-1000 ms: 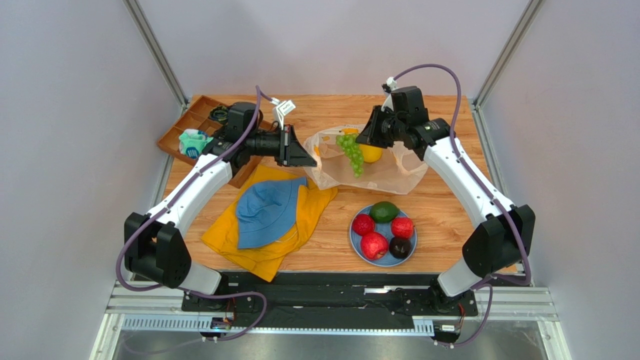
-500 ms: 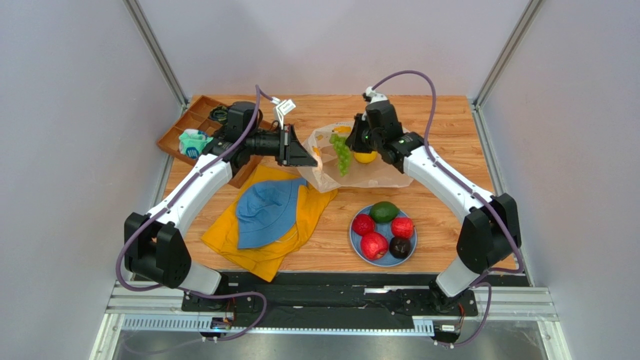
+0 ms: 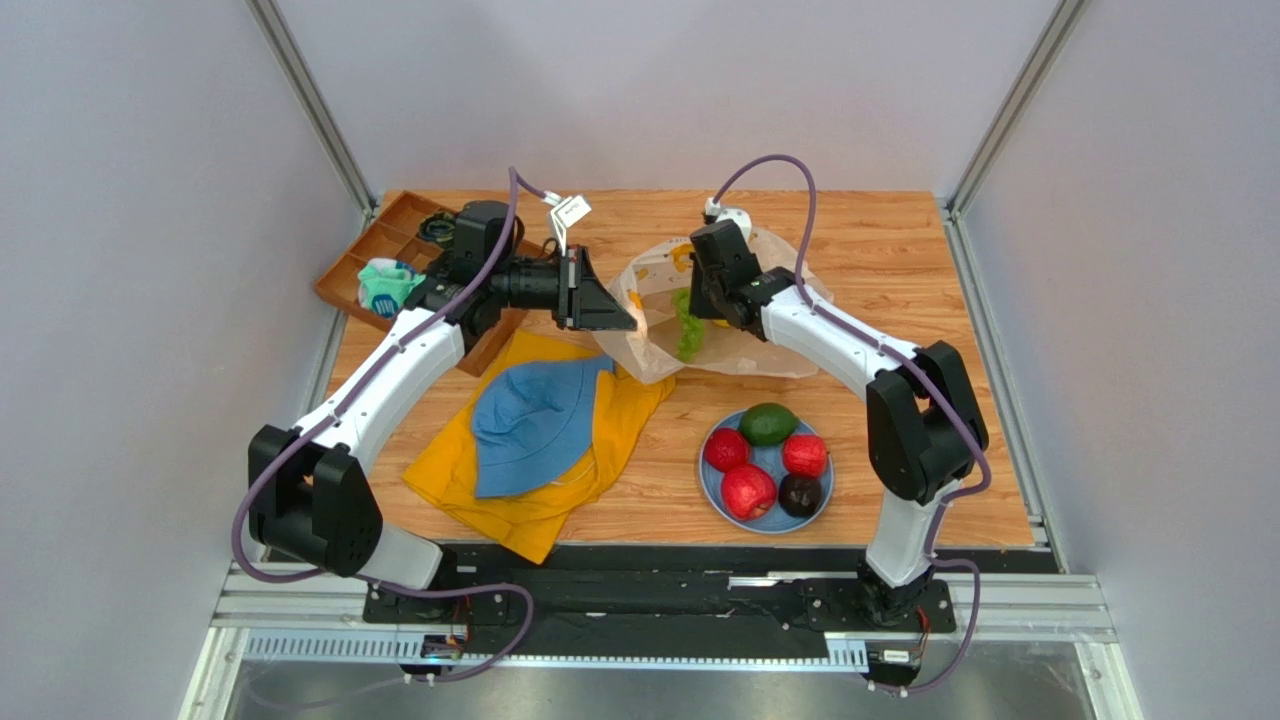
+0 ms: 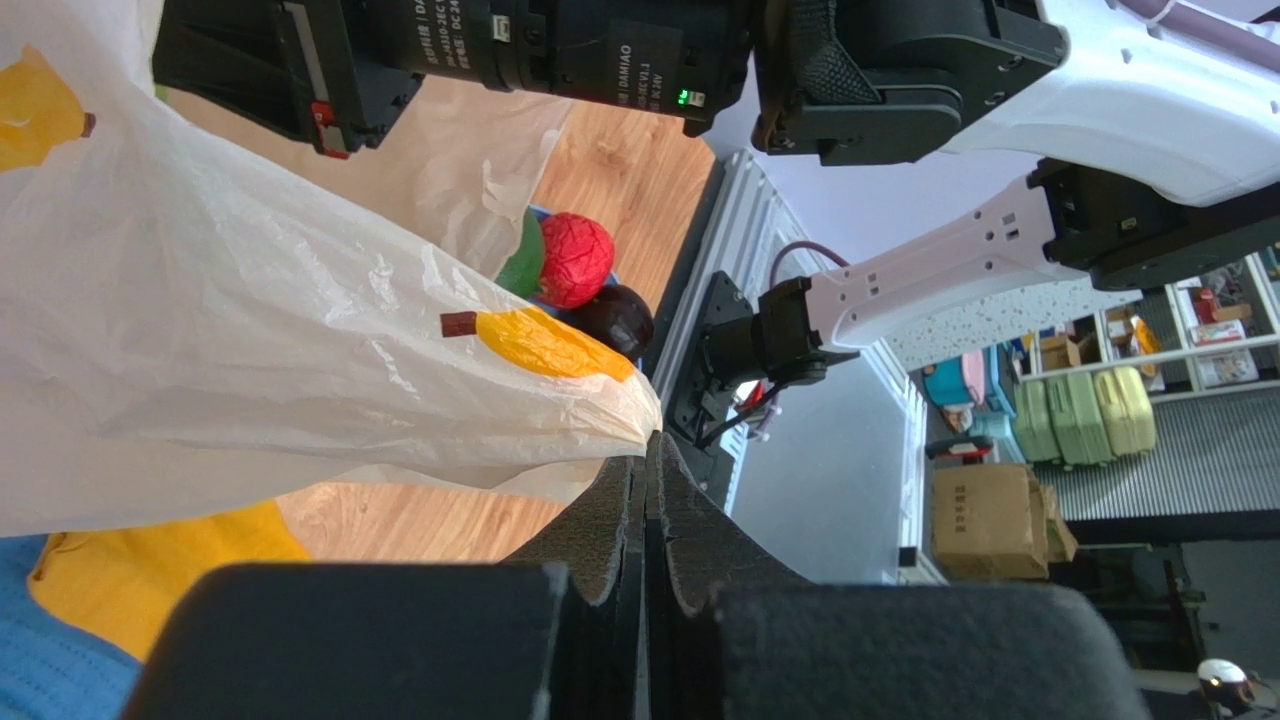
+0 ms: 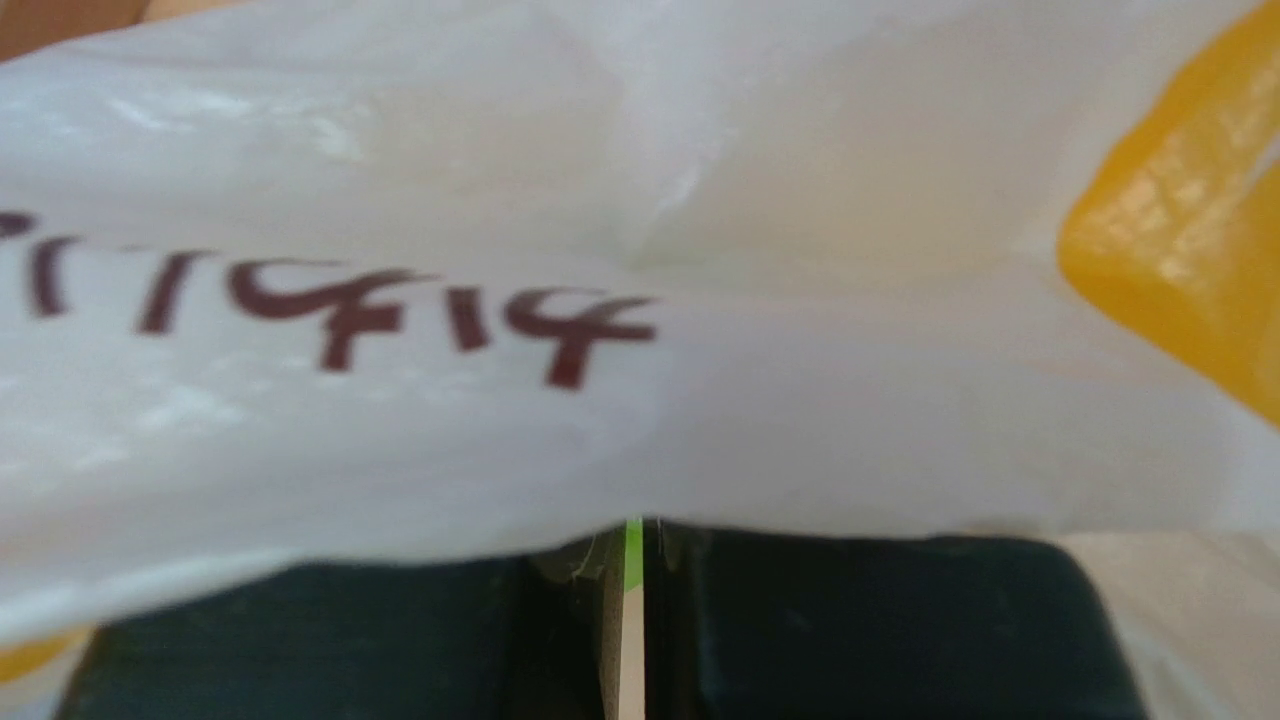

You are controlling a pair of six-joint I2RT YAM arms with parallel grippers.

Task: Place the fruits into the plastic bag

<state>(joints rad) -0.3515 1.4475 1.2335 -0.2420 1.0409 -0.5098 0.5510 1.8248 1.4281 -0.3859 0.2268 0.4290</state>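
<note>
right gripper [image 5: 633, 563] down in the mouth of the plastic bag [image 3: 718, 360], far middle of the worktop; fingers nearly pressed together, sliver of green pinched between, likely the stem of the grape bunch [image 3: 687, 333]. bunch hanging just inside the opening, partly behind film; cannot tell if fully in. left gripper [image 4: 649, 468] clamped tight on the bag rim, holding the left side of the mouth up. waiting on the blue plate [image 3: 775, 524] by the near edge, right of centre: green oval fruit [image 3: 769, 422], three red fruits [image 3: 748, 491], dark plum [image 3: 800, 495]. risks: letting go too early, bunch catching the rim and tumbling onto the wood; thin film slipping from the left pinch, mouth collapsing; right wrist dragging the light bag along on the way out.
</note>
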